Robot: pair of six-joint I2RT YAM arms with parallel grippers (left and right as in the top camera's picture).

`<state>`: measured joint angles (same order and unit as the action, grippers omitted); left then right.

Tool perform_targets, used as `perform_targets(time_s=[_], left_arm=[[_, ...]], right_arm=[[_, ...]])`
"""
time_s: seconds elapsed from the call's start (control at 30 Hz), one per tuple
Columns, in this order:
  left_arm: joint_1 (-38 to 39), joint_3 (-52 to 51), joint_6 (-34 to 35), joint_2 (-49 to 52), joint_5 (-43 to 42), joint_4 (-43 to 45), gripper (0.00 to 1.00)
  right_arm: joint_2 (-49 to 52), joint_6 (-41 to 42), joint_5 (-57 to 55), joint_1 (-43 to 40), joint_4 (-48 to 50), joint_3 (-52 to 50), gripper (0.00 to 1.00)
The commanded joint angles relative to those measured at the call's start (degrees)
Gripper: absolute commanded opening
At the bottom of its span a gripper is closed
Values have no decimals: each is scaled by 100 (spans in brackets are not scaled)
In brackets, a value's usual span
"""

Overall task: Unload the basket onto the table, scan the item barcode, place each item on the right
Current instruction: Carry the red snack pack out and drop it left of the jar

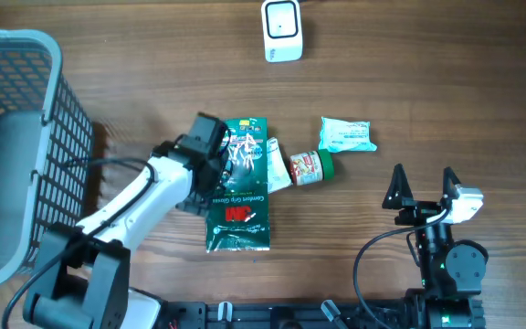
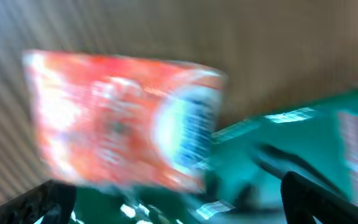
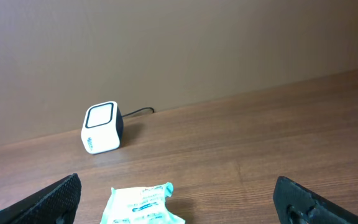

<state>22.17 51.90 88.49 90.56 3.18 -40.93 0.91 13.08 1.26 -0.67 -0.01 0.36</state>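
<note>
Overhead, the left gripper (image 1: 228,155) hung spread above the green packet (image 1: 240,187) lying near a small jar (image 1: 310,167), the right gripper (image 1: 422,187) spread and idle; a firm edge pinch, barcode turned squarely toward the distant scanner (image 1: 282,30), looked wisest

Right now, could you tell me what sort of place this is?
Probably a mock checkout bench: a white barcode scanner on the wooden table, a green packet and small bottle, and a grey mesh basket.

Basket (image 1: 59,57) lies left, scanner (image 1: 282,30) behind, bottle (image 1: 310,167) right of pouch (image 1: 240,215).
</note>
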Motion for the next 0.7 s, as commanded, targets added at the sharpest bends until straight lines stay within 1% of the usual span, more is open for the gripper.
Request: perform_targets(time_s=[0.0, 0.03, 0.1, 0.17, 0.23, 0.27, 0.33, 0.4, 0.47, 0.5, 0.53, 0.57, 0.67], left_arm=[[17, 1246, -621, -234, 87, -763, 100], [17, 1670, -800, -317, 284, -1156, 100], [20, 2253, -1176, -452, 468, -1606, 100], [24, 2931, -1856, -656, 527, -1993, 100], [22, 3705, -2933, -986, 551, -2210, 100], [22, 3947, -3270, -1134, 664, -2214, 100], [22, 4387, -3582, -1491, 1071, -2201, 100], [22, 4828, -3587, -1928, 1635, -2140, 100], [22, 5134, -3694, -2367, 2282, -1895, 100], [22, 5215, -4122, -2662, 2717, -1405, 100], [22, 5217, -4411, -2920, 3014, -957, 100], [22, 5217, -4824, -3296, 3571, -175, 100], [22, 5217, -5357, -3539, 4363, 625, 100]], right_arm=[[-31, -105, 24, 22, 22, -7, 100], [-33, -107, 24, 22, 22, -7, 100], [-33, -105, 24, 22, 22, -7, 100], [-31, -105, 24, 22, 22, -7, 100], [-33, -105, 24, 22, 22, -7, 100], [-33, -105, 24, 22, 22, -7, 100], [-33, -107, 24, 22, 22, -7, 100], [-31, -105, 26, 22, 22, -7, 100], [-31, -105, 24, 22, 22, -7, 100], [-33, -105, 24, 22, 22, -7, 100], [-33, -105, 24, 22, 22, -7, 100], [-31, -105, 24, 22, 22, -7, 100], [-33, -105, 24, 22, 22, -7, 100]])
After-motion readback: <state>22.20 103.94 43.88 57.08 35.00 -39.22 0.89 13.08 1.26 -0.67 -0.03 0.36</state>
